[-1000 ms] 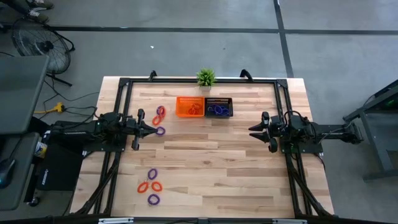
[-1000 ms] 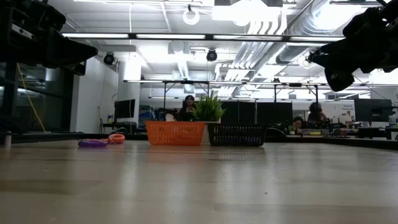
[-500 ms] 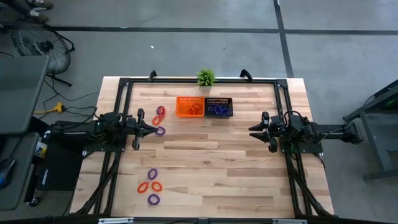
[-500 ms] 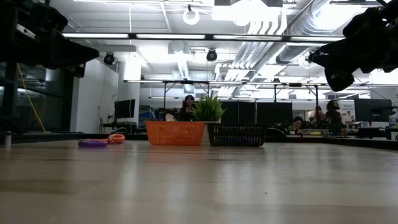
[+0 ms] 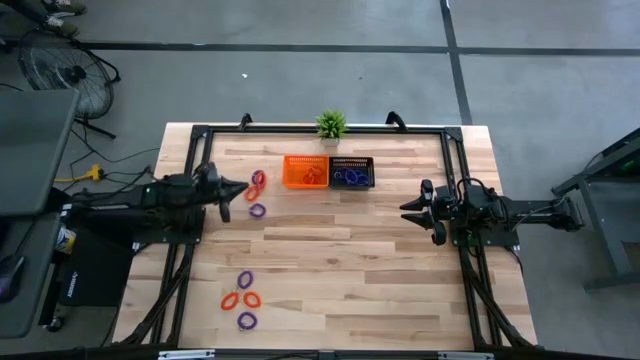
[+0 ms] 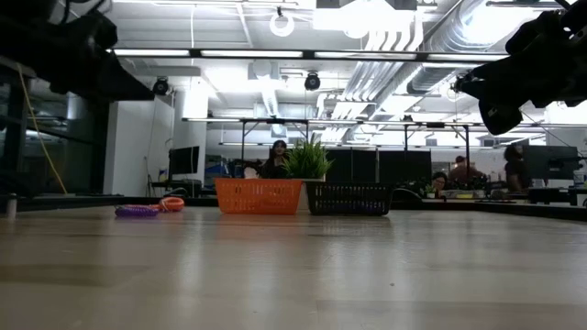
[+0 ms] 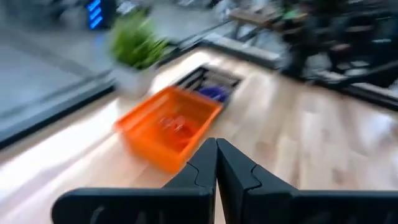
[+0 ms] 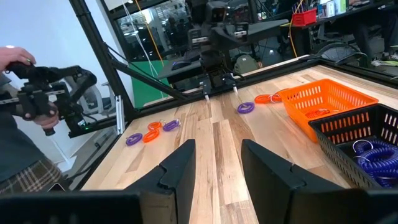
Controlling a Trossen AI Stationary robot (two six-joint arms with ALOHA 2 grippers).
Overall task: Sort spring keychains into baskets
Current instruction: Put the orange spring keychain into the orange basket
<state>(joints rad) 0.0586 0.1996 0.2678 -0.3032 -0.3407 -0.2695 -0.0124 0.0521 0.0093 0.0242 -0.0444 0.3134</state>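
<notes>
Orange-red and purple coiled spring keychains [image 5: 256, 193] loose near left gripper [image 5: 238, 187], fingers pressed together, empty; approach step judged in hand, next: open, descend; right gripper [image 5: 408, 208] parted, waiting.

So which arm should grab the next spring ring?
Left, probably. Its pincer sits right beside the rings near the orange basket, while the right pincer waits across the table.
</notes>
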